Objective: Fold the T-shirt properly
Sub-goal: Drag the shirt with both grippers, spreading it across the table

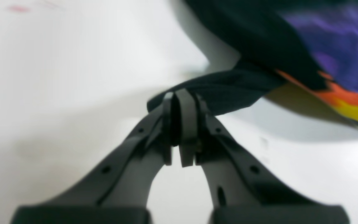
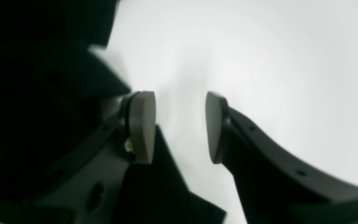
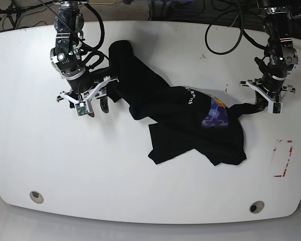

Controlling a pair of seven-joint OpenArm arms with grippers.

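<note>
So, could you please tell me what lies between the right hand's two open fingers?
Nothing: in the right wrist view, only bare white table shows between the right hand fingers; the black T-shirt lies beside them.

Both arms are dark grey and black, jointed, with black cables looping off their upper ends. Each carries a white bracket just above its hand. The left hand [image 1: 179, 124] has matt charcoal fingers with small round screw holes along their sides and flat grey pads. The right hand [image 2: 180, 127] has the same curved dark fingers, tipped with rounded grey pads [image 2: 143, 126].
</note>
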